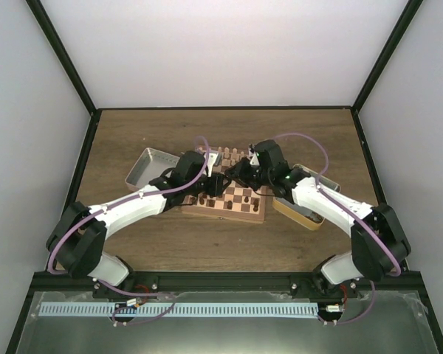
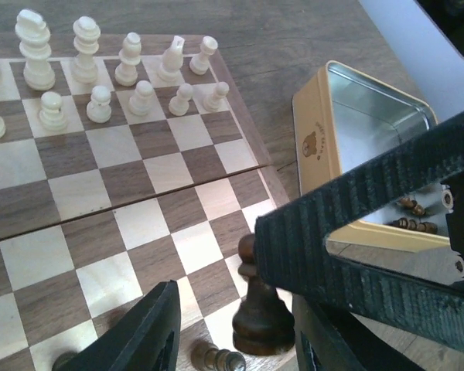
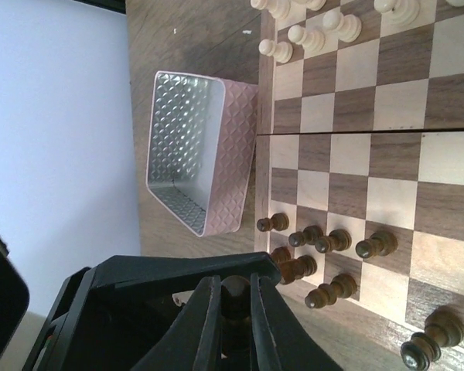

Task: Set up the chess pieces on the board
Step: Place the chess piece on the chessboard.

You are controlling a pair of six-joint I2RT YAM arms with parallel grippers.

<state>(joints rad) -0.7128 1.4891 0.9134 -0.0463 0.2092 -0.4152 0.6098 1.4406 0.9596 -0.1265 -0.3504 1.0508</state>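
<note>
Between the parted jaws of the left gripper [image 2: 236,336], low in the middle of the left wrist view, a dark chessman [image 2: 261,309] hangs in the air above the board [image 2: 124,178], held by the right gripper. Its long axis is near upright: base down above the board, head toward the top of the frame and a little to the left. Neither left finger visibly presses it; the one on the right of the frame sits just beside its base.

The right gripper [image 3: 233,290] comes in from the right of that view, with its jaws closed together on the chessman's head. Its own wrist view shows a brown knob pinched between the fingers at bottom centre.

Just lower left of the held piece, another chessman [image 2: 216,358] stands upright on the board, seen from above at a slant. Other dark chessmen [image 3: 332,241] cluster at the lower right of the right wrist view. Cream chessmen [image 2: 85,50] fill two rows at the upper left. A yellow tin [image 2: 325,131] beside the board holds a few brown pieces, and a pink tin [image 3: 193,147] lies off the opposite edge.
</note>
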